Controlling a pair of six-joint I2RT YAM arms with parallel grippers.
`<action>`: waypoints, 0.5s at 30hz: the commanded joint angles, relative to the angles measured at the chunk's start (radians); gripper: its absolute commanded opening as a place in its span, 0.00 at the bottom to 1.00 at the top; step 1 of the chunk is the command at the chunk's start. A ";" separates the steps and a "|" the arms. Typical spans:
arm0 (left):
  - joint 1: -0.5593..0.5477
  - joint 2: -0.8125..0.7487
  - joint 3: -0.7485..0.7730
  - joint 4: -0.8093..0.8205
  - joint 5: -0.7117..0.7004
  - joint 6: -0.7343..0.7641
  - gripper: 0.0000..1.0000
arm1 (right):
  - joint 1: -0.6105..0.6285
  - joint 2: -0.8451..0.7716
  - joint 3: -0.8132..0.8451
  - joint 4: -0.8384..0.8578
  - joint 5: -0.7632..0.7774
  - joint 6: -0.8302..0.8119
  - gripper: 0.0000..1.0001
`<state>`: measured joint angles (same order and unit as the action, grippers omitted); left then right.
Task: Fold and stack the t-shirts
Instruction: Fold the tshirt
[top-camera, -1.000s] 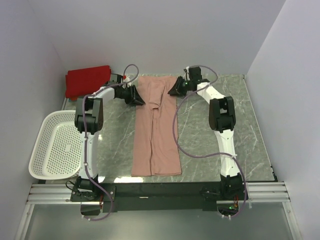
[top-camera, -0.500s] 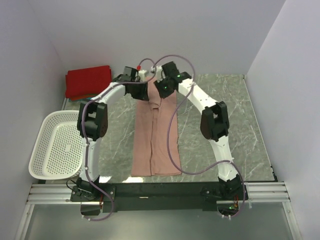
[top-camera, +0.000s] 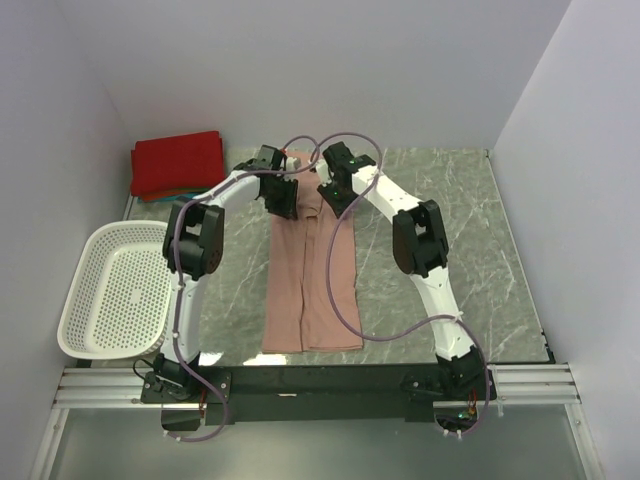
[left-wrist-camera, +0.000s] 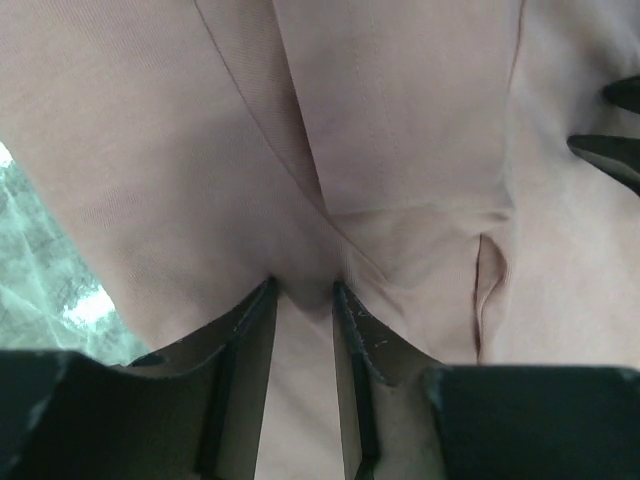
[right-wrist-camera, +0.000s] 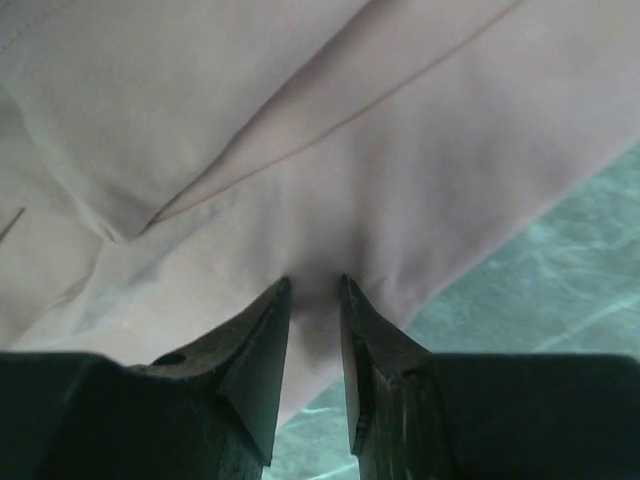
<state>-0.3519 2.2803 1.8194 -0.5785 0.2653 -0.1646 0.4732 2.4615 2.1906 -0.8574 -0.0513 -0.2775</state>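
Got the pink t-shirt (top-camera: 310, 285) laid flat as a long narrow strip down the middle of the table (top-camera: 480, 260), running from near the front edge up toward the far edge; folded lengthwise, with overlapping layers and seams plain in both wrist views. Have the left gripper (top-camera: 286, 202) at the strip's far end, left side; part open over the pink cloth, fingertips (left-wrist-camera: 262, 300) apart. Have the right gripper (top-camera: 333, 198) at the same far end, right side; likewise part open over the pink fabric near its edge, bare marble just beyond it in the right wrist view. Close together, not touching; can spot the right gripper's dark tips at the right border of the left wrist view. See the red t-shirt (top-camera: 177, 163) folded at the far-left corner, well apart from the pink one. See the white basket (top-camera: 110, 290) at the left edge, beside the left arm.
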 joint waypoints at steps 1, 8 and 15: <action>-0.001 0.060 0.043 -0.026 0.002 -0.050 0.36 | 0.002 0.037 0.015 -0.023 0.040 0.018 0.34; 0.039 0.156 0.130 -0.041 0.035 -0.102 0.36 | -0.010 0.122 0.133 -0.067 0.111 0.035 0.33; 0.054 0.183 0.184 -0.034 0.064 -0.142 0.37 | -0.021 0.180 0.247 -0.062 0.218 0.012 0.34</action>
<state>-0.3050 2.3943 1.9858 -0.6262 0.3714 -0.2924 0.4725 2.5824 2.3928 -0.9218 0.0647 -0.2520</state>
